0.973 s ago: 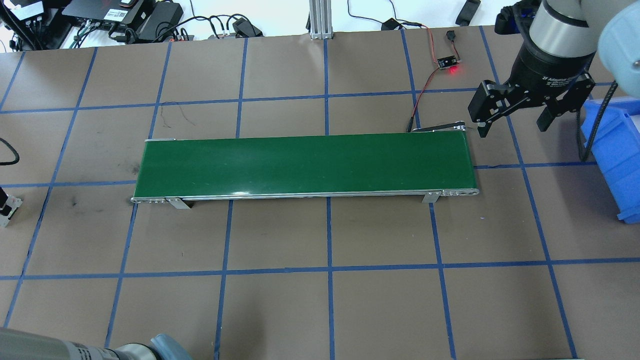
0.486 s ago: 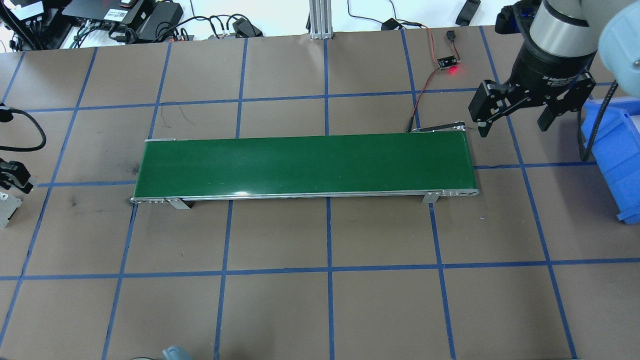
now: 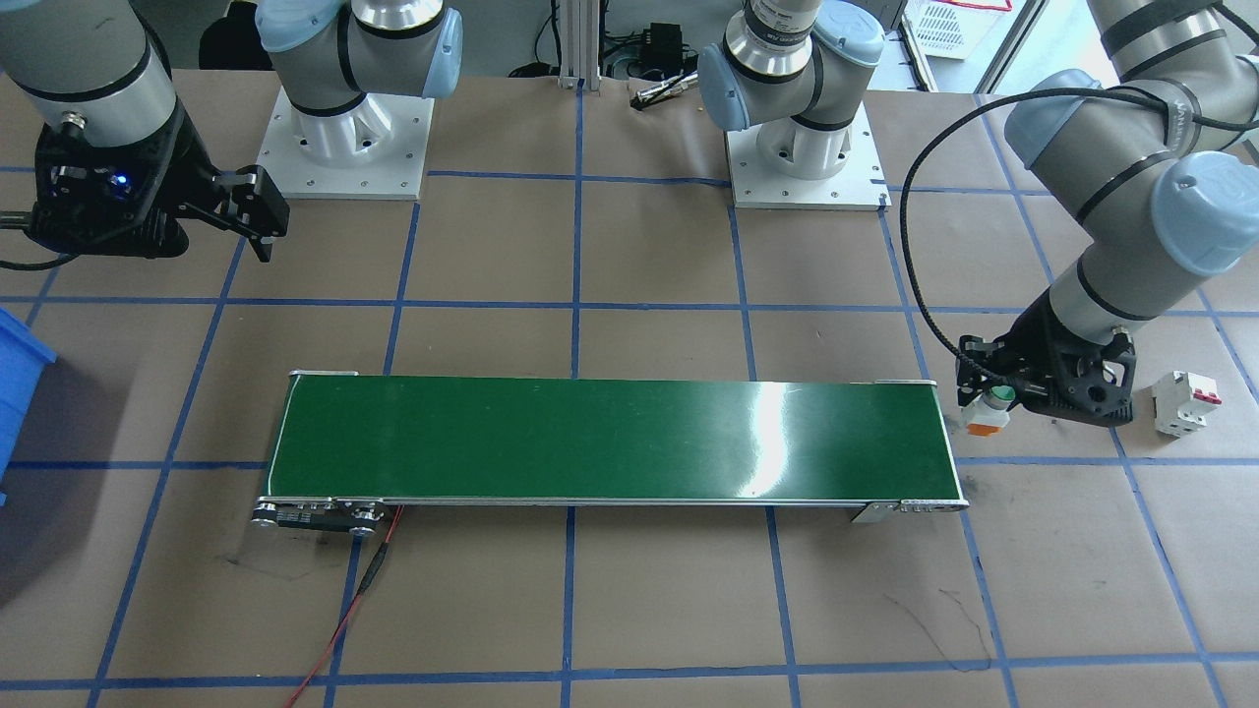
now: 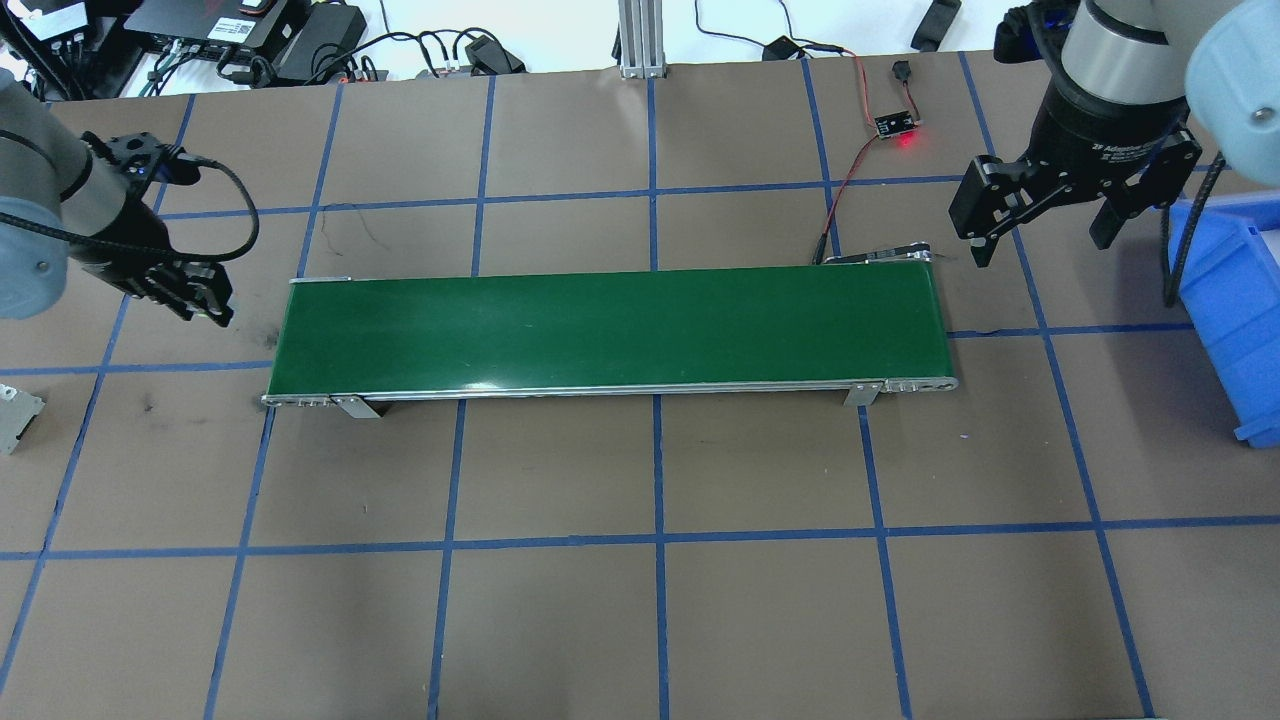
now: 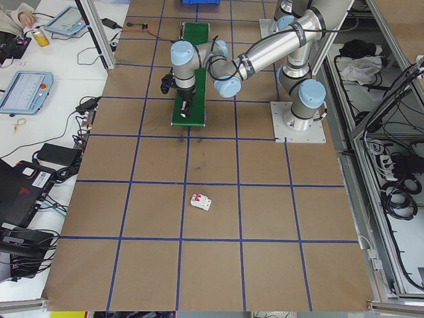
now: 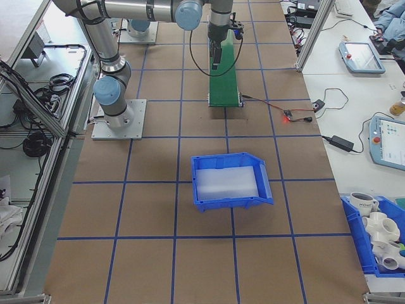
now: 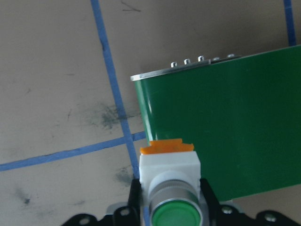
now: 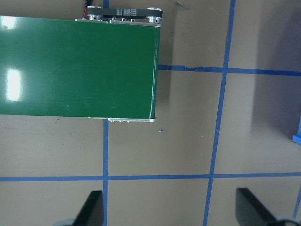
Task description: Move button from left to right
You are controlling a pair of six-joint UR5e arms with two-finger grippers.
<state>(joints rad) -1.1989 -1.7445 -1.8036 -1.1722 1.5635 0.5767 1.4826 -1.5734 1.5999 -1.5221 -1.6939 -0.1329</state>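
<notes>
The button (image 7: 168, 175), with its green cap, white body and orange base, sits between the fingers of my left gripper (image 3: 988, 401), which is shut on it. It hangs just off the left end of the green conveyor belt (image 4: 610, 328), above the brown table, and its orange base (image 3: 982, 426) points down. In the overhead view the left gripper (image 4: 203, 302) hides most of the button. My right gripper (image 4: 1042, 242) is open and holds nothing. It hovers past the belt's right end, near the blue bin (image 4: 1236, 300).
A white circuit breaker with a red lever (image 3: 1186, 401) lies on the table left of the left gripper. A small board with a red light (image 4: 897, 127) and its wires sit behind the belt's right end. Cables and power supplies line the far edge.
My left arm has swung in from the lower left edge and now holds the button at the belt's left end. The right gripper has barely moved and stays open.
</notes>
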